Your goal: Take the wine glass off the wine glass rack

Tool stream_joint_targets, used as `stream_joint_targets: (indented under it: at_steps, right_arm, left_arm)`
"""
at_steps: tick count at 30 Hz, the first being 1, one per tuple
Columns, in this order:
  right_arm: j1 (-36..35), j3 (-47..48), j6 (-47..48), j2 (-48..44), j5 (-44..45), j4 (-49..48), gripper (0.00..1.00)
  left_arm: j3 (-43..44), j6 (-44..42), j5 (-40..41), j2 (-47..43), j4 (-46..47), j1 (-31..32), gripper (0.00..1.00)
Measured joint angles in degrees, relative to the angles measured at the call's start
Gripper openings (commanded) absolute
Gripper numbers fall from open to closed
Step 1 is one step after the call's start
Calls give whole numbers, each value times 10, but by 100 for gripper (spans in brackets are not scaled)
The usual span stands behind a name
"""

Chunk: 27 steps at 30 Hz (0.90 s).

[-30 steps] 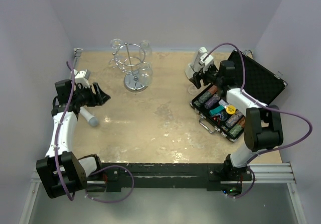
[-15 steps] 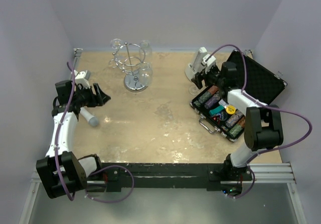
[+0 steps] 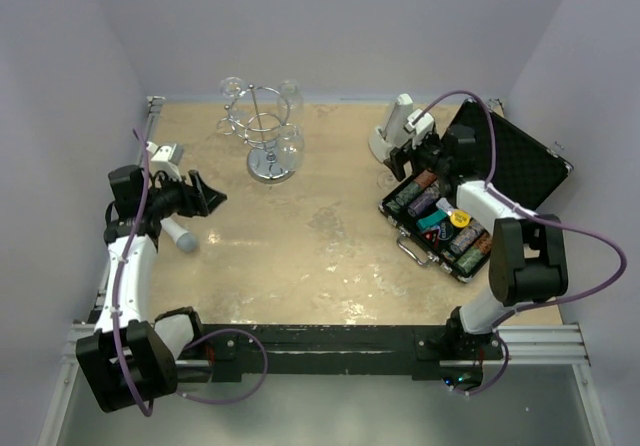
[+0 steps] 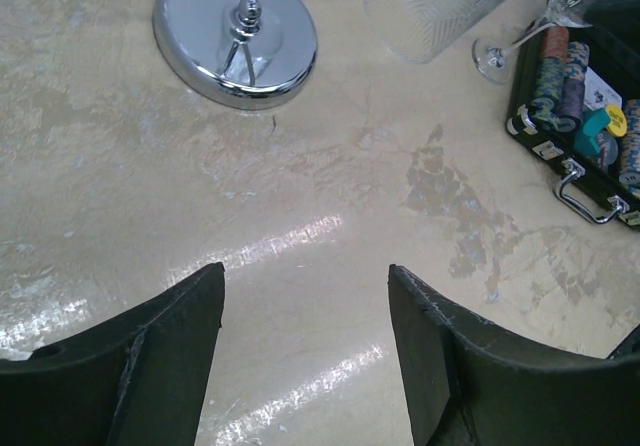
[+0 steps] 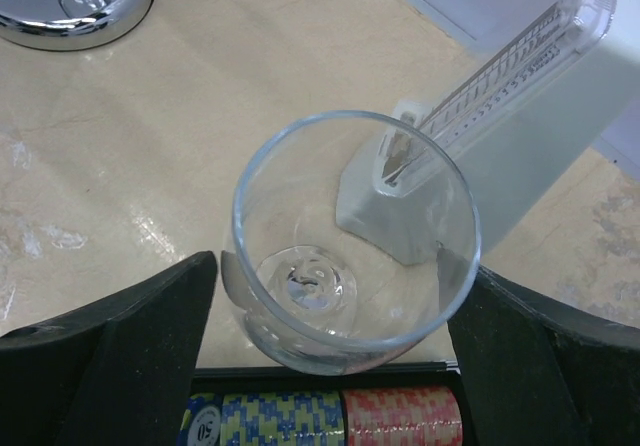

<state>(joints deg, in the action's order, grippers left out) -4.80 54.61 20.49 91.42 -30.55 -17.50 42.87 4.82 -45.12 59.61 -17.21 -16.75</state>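
The chrome wine glass rack (image 3: pixel 265 131) stands at the back left of the table on its round disc base (image 4: pixel 235 36), with clear glasses (image 3: pixel 288 144) hanging from its arms. One wine glass (image 5: pixel 300 286) stands upright on the table next to the chip case; its foot shows in the top view (image 3: pixel 385 177) and the left wrist view (image 4: pixel 490 56). My right gripper (image 5: pixel 335 296) (image 3: pixel 402 158) is open, one finger on each side of the bowl, close to it. My left gripper (image 4: pixel 305 296) (image 3: pixel 205 194) is open and empty, well above bare table, facing the rack.
A grey wedge-shaped metronome (image 3: pixel 395 131) (image 5: pixel 540 116) stands just behind the standing glass. An open black case of poker chips (image 3: pixel 440 216) lies at the right. A grey cylinder (image 3: pixel 180 236) lies by the left arm. Walls close the table's back and sides.
My right gripper has drawn back slightly to the right while the glass stays standing in place. My left arm has shifted a little nearer and to the right.
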Motion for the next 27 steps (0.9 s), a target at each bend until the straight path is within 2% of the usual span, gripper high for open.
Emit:
stream_joint_targets:
  at_steps: [5, 13, 22, 27]
  right_arm:
    - [1, -2, 4, -19, 2, 7, 99]
    - [1, 7, 12, -64, 5, 65, 99]
    - [-1, 70, 27, -186, -15, 156, 98]
    - [-61, 111, 22, -199, -26, 157, 99]
  left_arm:
    - [-7, -19, -19, -18, 5, 13, 75]
    - [-9, -88, -16, -51, 4, 86, 76]
    - [-21, -149, -24, -88, 13, 97, 74]
    - [-28, -143, -24, -95, 34, 97, 73]
